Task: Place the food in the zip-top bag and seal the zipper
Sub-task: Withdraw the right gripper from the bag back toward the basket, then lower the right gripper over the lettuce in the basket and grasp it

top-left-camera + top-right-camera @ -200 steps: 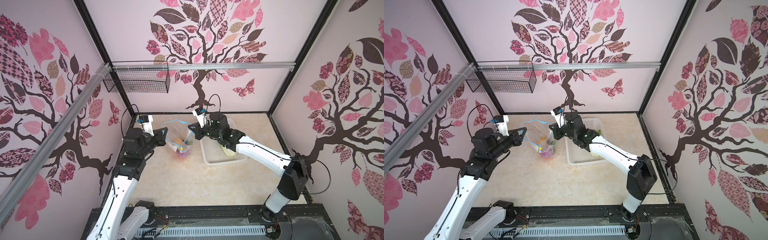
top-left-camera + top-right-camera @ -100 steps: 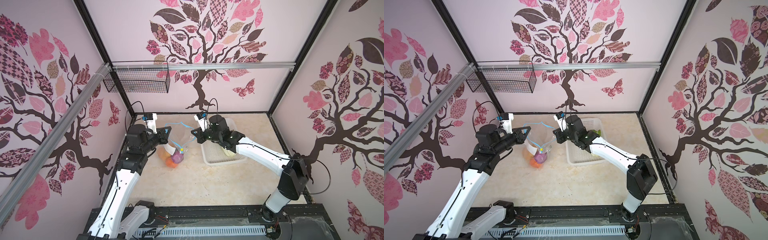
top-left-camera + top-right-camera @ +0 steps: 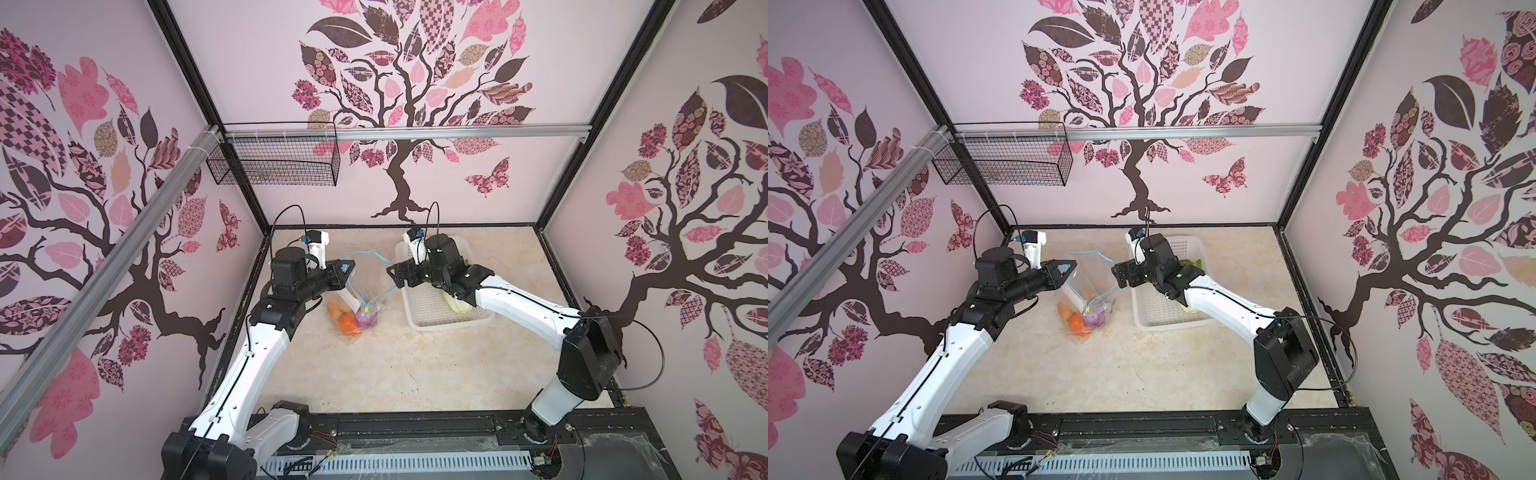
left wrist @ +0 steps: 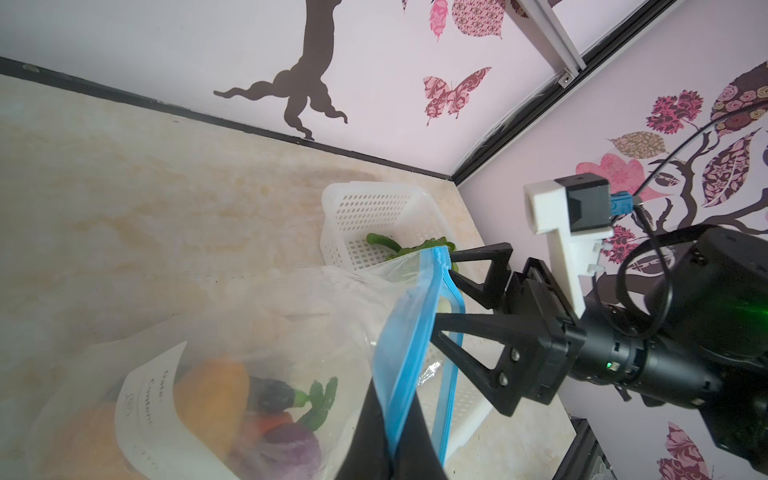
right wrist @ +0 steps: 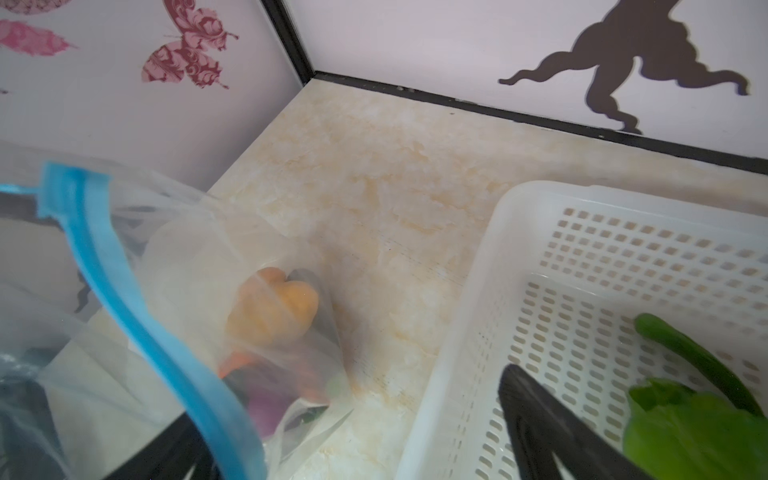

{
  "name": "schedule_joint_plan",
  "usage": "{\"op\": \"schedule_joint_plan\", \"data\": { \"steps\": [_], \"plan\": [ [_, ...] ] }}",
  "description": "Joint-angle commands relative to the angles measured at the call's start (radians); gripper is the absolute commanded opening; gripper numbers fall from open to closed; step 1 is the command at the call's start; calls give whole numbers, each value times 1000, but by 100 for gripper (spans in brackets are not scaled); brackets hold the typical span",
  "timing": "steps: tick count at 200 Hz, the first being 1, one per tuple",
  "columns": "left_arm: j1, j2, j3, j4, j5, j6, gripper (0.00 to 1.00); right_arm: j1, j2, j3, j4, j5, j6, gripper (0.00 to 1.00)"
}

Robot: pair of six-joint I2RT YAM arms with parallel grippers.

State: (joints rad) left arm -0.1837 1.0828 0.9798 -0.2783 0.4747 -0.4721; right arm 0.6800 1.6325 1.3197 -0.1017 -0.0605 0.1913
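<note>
On your left, the left gripper (image 3: 348, 269) is clamped tight on the zipper (image 4: 409, 332), and in the left wrist view the blue strip runs out from between its black fingers (image 4: 370, 436). The bag (image 3: 365, 291) hangs from that grip between the two arms, with its mouth up and gaping and its bottom on the table (image 3: 395, 374). Through the plastic you see a potato (image 3: 334, 309), the pumpkin (image 3: 348, 324) and the onion (image 3: 365, 320) bunched at the bottom. The left wrist view adds the eggplant (image 4: 270, 392) and the carrot (image 4: 270, 422) beside the white label (image 4: 145, 399). The yellow slider (image 3: 366, 309) sits low on the near end of the mouth, just above the onion. Further right, the right gripper (image 3: 392, 277) has its jaws spread wide at the right side of the mouth and grips nothing. The strip passes its fingertips, and you cannot tell whether they touch. Rightmost stands the basket (image 3: 453, 324), with the cabbage (image 5: 685, 432) lying inside it, partly under the right arm.
</note>
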Motion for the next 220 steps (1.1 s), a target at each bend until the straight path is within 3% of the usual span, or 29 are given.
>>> {"op": "schedule_joint_plan", "data": {
  "steps": [1,52,95,126,159,220],
  "plan": [
    [-2,26,-33,26,13,2,0,-22,-123,-13,-21,112,-31,99],
    [-2,45,-40,39,25,-17,0,-105,-237,-167,-36,263,-11,99],
    [-11,57,-43,42,30,-25,0,-232,-253,-298,-67,233,79,100],
    [-17,68,-43,41,28,-26,0,-261,-196,-313,-97,221,72,99],
    [-18,69,-43,41,27,-24,0,-307,-99,-276,-124,124,72,99],
    [-20,71,-39,34,19,-25,0,-309,52,-189,-195,185,21,100]
  ]
}}
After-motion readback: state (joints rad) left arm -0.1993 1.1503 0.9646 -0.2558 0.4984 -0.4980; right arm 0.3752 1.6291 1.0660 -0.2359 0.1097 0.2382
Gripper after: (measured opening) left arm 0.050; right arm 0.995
